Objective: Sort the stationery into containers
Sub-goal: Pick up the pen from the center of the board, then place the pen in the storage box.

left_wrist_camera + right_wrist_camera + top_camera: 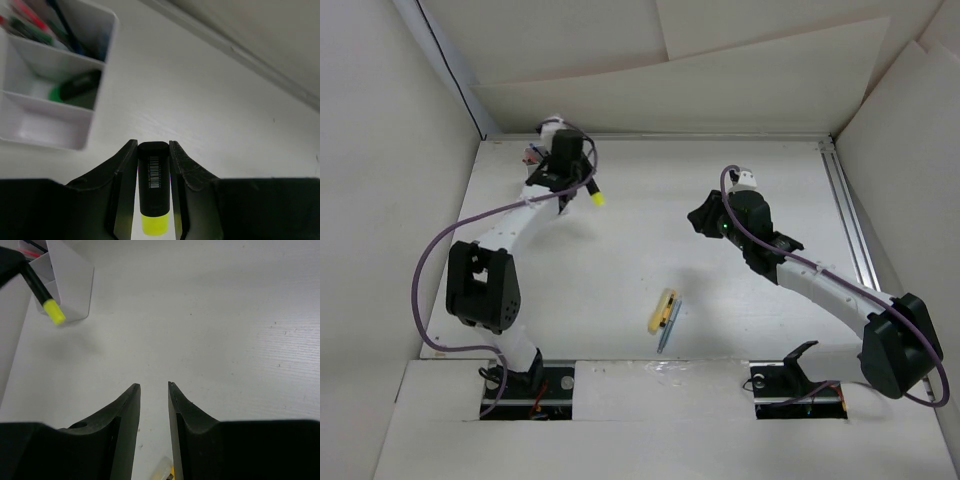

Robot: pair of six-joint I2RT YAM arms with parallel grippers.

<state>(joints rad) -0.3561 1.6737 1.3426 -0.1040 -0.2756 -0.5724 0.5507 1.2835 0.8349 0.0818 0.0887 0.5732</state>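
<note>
Top external: the left gripper (582, 189) is at the far-left corner of the white worktop (620, 250). Its jaws are clamped on a short black-barrelled highlighter with a yellow-green end (597, 198), and that end points toward the centre. The small white translucent plastic box with divided compartments (535, 155) is mostly hidden behind that arm. The right gripper (704, 217) hovers mid-worktop, carrying nothing. Two items lie loose near the front, close side by side: a yellow utility knife and a thin blue-grey pen (670, 327). Left wrist: the black-barrelled highlighter lies lengthwise between the jaws, barcode label up. The box is ahead and to the left, near but not under the gripper. Its far compartment holds red, green and blue pens, the middle one holds a black and green marker (75, 88), and the nearest looks bare. Right wrist: the jaws are apart with nothing between them, and the yellow utility knife just shows at the bottom edge. Judgement: the step in hand is carrying the held highlighter to the box, and it is not yet released. The next move calls for shifting left over the marker compartment, clearing the wall with the barrel, then opening the jaws. The two loose items are left to sort.
</note>
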